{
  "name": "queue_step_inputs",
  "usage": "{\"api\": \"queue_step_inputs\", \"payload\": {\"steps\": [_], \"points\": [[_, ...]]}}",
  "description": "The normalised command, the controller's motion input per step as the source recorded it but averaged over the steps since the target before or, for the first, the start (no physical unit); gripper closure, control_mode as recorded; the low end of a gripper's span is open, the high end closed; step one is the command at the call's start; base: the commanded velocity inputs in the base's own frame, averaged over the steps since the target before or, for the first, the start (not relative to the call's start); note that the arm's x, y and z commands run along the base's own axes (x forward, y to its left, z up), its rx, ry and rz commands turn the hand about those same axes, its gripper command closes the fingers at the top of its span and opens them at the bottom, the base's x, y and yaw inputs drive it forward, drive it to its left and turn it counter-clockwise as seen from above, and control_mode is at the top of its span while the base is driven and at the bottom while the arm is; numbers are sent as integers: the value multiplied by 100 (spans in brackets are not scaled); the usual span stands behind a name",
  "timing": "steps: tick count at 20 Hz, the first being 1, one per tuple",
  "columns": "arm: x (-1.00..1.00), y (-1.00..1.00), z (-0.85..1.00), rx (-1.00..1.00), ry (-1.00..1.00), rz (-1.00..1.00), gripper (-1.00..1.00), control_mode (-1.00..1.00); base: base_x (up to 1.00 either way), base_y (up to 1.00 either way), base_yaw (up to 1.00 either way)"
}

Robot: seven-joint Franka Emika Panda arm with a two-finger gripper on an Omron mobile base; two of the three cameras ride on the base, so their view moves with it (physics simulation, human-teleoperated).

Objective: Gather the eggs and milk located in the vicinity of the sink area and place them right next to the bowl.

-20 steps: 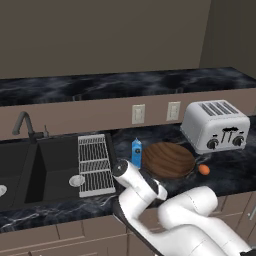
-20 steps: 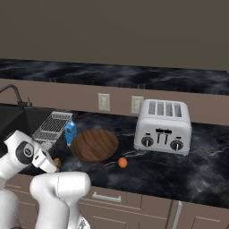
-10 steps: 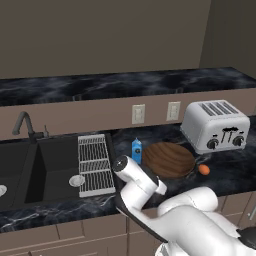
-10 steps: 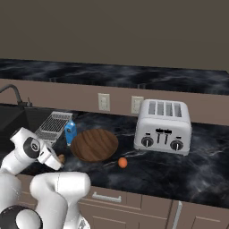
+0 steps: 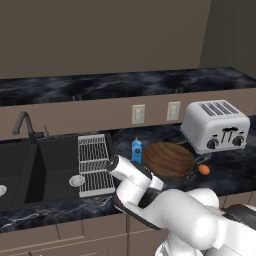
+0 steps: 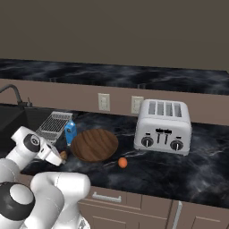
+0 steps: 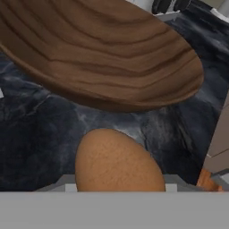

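My hand (image 6: 60,157) sits low at the left of the right base view, closed narrow on an egg (image 7: 117,163) that fills the lower middle of the hand view between my fingers. Just above the held egg in the hand view curves the outer wall of the wooden bowl (image 7: 103,58), near but apart from it. In the left base view the bowl (image 5: 167,160) lies at centre right on the dark marble tabletop (image 5: 235,167), the blue milk carton (image 5: 136,150) upright just left of its rim. A second egg (image 5: 203,169) rests on the tabletop right of the bowl, in front of the toaster (image 5: 216,126). The black sink (image 5: 47,167) occupies the left, a white wire rack (image 5: 95,164) along its right edge.
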Motion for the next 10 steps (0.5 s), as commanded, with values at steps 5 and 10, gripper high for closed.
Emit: {"api": "queue_step_inputs", "payload": {"steps": [5,10], "points": [[0,-12,-2,-7,0,0,100,-100,0,0,0],[1,-11,-6,-6,0,1,100,-100,0,0,0]]}}
